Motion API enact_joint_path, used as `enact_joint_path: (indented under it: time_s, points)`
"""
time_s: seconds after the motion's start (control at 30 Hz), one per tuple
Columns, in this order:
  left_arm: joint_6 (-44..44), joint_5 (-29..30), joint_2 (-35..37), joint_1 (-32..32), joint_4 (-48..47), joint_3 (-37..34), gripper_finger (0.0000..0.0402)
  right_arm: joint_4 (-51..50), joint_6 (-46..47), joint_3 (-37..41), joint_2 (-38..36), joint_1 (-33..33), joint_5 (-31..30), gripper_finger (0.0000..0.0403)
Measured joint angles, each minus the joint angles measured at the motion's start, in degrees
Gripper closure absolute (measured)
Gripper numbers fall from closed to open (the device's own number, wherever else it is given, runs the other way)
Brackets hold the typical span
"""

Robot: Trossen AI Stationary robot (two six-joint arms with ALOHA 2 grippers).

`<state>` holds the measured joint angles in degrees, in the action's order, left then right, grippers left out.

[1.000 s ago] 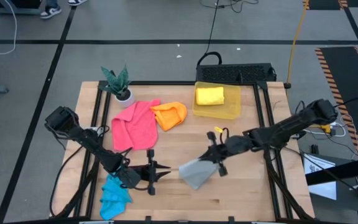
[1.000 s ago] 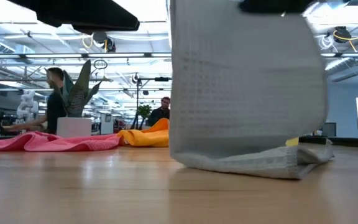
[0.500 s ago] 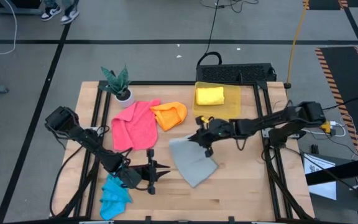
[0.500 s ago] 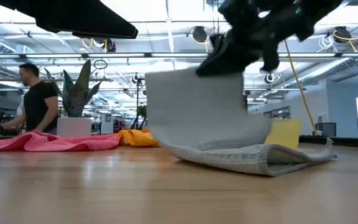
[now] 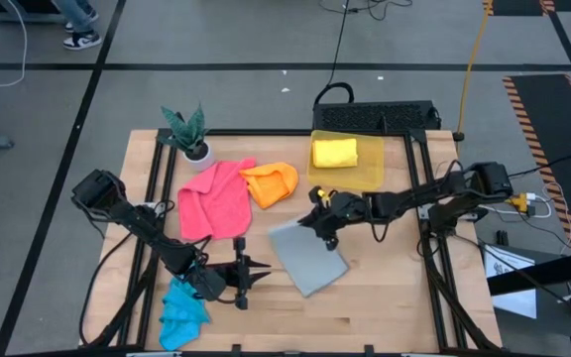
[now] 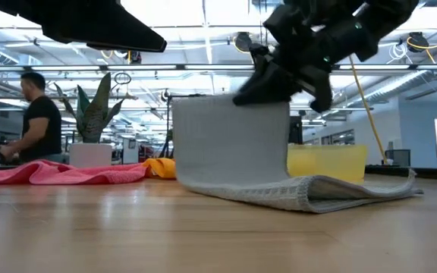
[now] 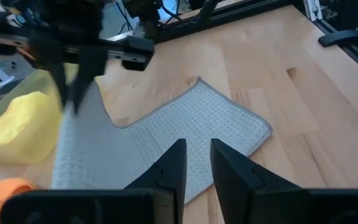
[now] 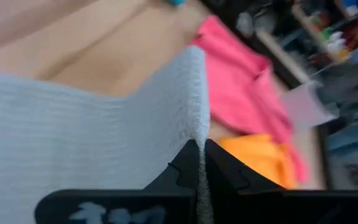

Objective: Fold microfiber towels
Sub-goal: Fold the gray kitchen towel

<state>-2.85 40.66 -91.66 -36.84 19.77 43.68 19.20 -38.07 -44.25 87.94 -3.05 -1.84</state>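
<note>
right gripper (image 5: 317, 220) clamped on grey towel (image 5: 310, 258) edge, lifted | left gripper (image 5: 256, 277) slightly apart

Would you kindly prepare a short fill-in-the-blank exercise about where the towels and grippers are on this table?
1. The right gripper is pinching a corner of the ____ towel.
2. The yellow towel lies inside the ____.
3. The left gripper waits beside the ____ towel, holding nothing.
4. The orange towel lies next to the ____ towel, near the potted plant.

Missing words: grey; bin; blue; pink
</note>
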Motion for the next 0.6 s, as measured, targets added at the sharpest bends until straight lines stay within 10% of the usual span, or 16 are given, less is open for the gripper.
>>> enact_joint_path:
  time_s: [0.6]
  points:
    - [-0.9, 0.0, 0.0, 0.8, -0.3, 0.0, 0.0325, 10.0, 8.5, 14.1, 0.0, -7.5, 3.6, 0.0397]
